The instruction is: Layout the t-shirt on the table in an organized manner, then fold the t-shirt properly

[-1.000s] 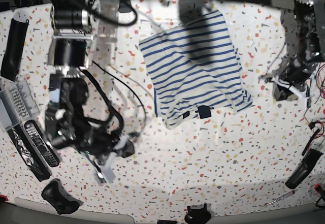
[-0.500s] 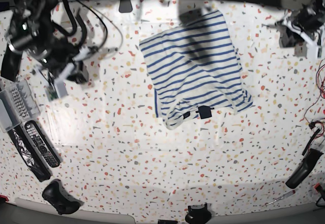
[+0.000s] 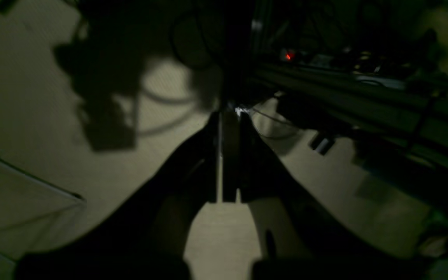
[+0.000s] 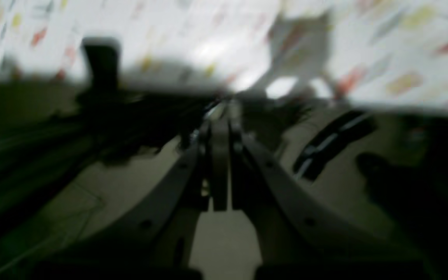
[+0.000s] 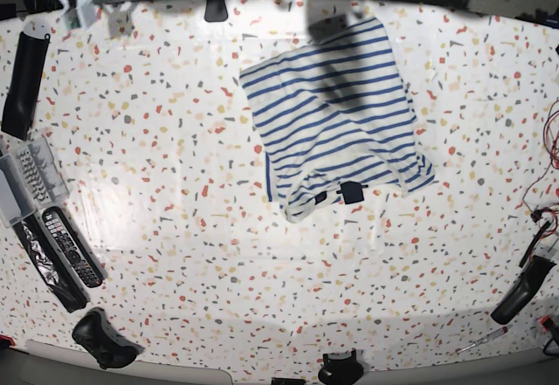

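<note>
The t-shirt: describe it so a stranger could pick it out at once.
On the speckled table, look toward the far edge, right of centre. The t-shirt lies there folded, white with thin blue stripes and a small dark tag at its near edge; it is the only cloth there.

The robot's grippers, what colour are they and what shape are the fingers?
The left gripper looks black, with two long flat fingers tapering toward the tips. The right gripper looks dark grey, the same tapering shape, with small round holes along each finger. Both pictures are dim or blurred.
</note>
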Available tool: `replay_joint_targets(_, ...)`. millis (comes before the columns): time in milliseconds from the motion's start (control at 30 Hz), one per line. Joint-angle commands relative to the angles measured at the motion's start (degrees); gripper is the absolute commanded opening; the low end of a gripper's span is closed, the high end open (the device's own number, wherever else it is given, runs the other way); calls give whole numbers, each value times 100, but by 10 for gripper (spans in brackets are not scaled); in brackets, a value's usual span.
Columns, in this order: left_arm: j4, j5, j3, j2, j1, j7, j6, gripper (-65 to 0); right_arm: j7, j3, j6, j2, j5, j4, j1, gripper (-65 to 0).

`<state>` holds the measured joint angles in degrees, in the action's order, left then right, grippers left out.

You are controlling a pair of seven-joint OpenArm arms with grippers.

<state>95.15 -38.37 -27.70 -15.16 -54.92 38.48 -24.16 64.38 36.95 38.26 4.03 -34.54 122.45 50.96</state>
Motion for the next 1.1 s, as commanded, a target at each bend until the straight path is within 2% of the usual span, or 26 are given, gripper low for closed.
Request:
replay_joint_targets(0, -184, -46, -33, 7, -70, -236, -94, -650, -37, -52, 90, -48, 42, -142, 109, -650)
replay_joint_targets(100, -1246, 63, -31, 35, 249, -743, -570, -650, -48, -339, 170, -131, 337, -1075, 142, -650)
replay_joint_targets(167, -2120, 103, -33, 35, 638, -857, -680, -650, -181, -553, 174, -72, 544, -1880, 42, -650)
replay_joint_targets(333, -4393, 225, -31, -28, 1792, -1539, -870, -650, -802, -1237, 146, 450, 1233, -4240, -671, -650)
replay_joint_targets(500, -5925, 1834, -31, -9, 2669, -2973, -887, -649, -2227, -1993, 66, 966, 2459, -6704, -1858, -650)
replay_joint_targets(667, -6697, 2861, 103, 2, 3182, -4037, -883, -536, -3856, -2618, -20, 1172, 3171, -8668, -3053, -650)
replay_joint_targets(767, -6905, 3206, 234, 92, 3397, -4402, -837, -520, -4649, -3003, -138, 1145, 3606, -9501, -3633, -650)
replay_joint_targets(833, -6946, 3390, 273, 229, 3491, -4522, -678, -520, -4988, -3261, -452, 1071, 3762, -9879, -3917, -650)
replay_joint_targets(967, -6946, 3602, 273, 649, 3650, -4535, -256, -520, -5414, -3606, -994, 859, 3556, -10109, -4144, -650)
replay_joint_targets(1067, -6946, 3604, 273, 929, 3713, -4544, -170, -520, -5442, -3676, -1093, 732, 3272, -10109, -4159, -650)
